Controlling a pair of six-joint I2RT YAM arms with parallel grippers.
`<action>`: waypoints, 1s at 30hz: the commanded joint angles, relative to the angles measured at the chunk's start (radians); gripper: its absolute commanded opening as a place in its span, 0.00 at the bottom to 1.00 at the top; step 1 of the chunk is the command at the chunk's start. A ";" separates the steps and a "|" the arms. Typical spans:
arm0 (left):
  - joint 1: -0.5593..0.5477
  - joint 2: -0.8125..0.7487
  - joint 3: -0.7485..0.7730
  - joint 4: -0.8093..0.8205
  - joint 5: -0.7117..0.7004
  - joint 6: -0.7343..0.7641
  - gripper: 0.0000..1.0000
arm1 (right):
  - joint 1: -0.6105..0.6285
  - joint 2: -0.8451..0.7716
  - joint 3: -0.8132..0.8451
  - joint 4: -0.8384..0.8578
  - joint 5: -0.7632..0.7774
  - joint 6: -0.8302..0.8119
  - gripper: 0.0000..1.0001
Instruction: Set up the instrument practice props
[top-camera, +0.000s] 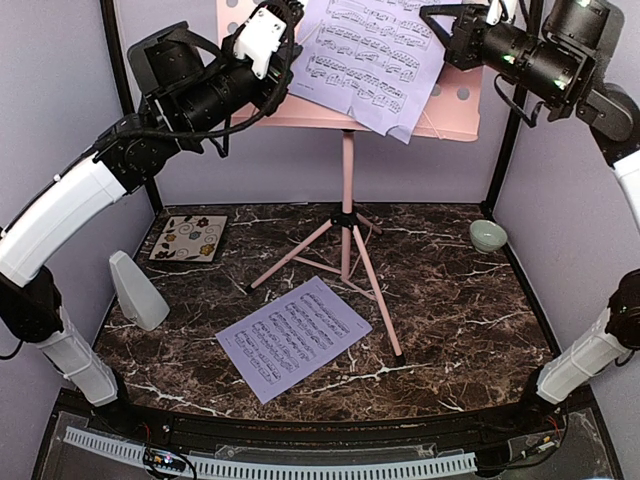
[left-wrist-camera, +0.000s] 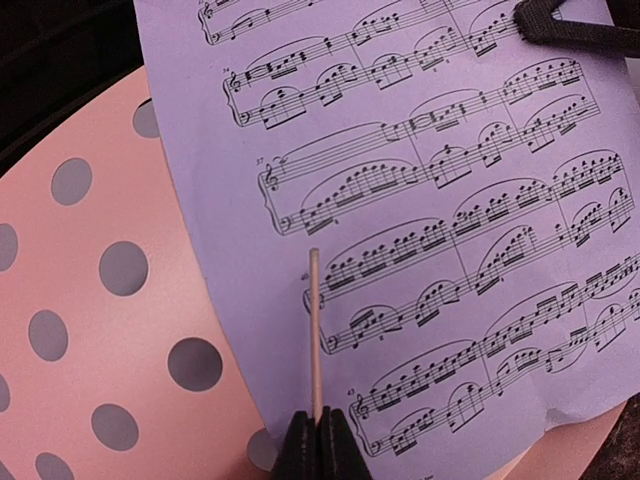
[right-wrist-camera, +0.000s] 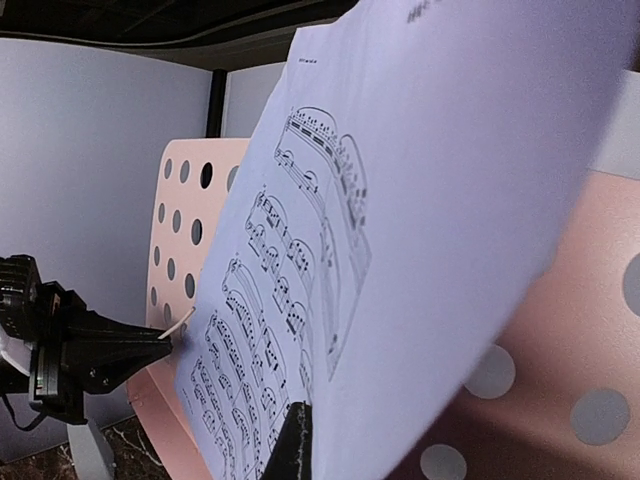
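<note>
The pink music stand (top-camera: 347, 180) rises on tripod legs at mid-table, its perforated plate (left-wrist-camera: 90, 330) at the top. One lavender sheet-music page (top-camera: 365, 55) lies tilted on the plate. My right gripper (right-wrist-camera: 300, 415) is shut on that page's upper right edge (right-wrist-camera: 420, 200). Over the page's lower left part my left gripper (left-wrist-camera: 320, 418) is shut on a thin pale pink rod (left-wrist-camera: 316, 330). A second sheet-music page (top-camera: 292, 336) lies flat on the table in front of the stand. The grey pyramid metronome (top-camera: 136, 291) stands upright at the table's left.
A floral square tile (top-camera: 189, 238) lies at the back left. A small pale-green bowl (top-camera: 487, 236) sits at the back right. The stand's legs (top-camera: 375, 290) spread across the middle of the dark marble table (top-camera: 460, 320). Lavender walls enclose the sides.
</note>
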 joint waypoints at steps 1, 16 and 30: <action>0.004 -0.073 -0.023 0.064 0.028 -0.029 0.00 | 0.000 0.058 0.060 0.083 -0.052 -0.090 0.00; 0.004 -0.096 -0.074 0.096 0.047 -0.037 0.00 | 0.003 0.193 0.161 0.153 -0.145 -0.373 0.00; 0.007 -0.094 -0.100 0.130 0.055 -0.040 0.00 | 0.016 0.265 0.191 0.216 -0.217 -0.558 0.02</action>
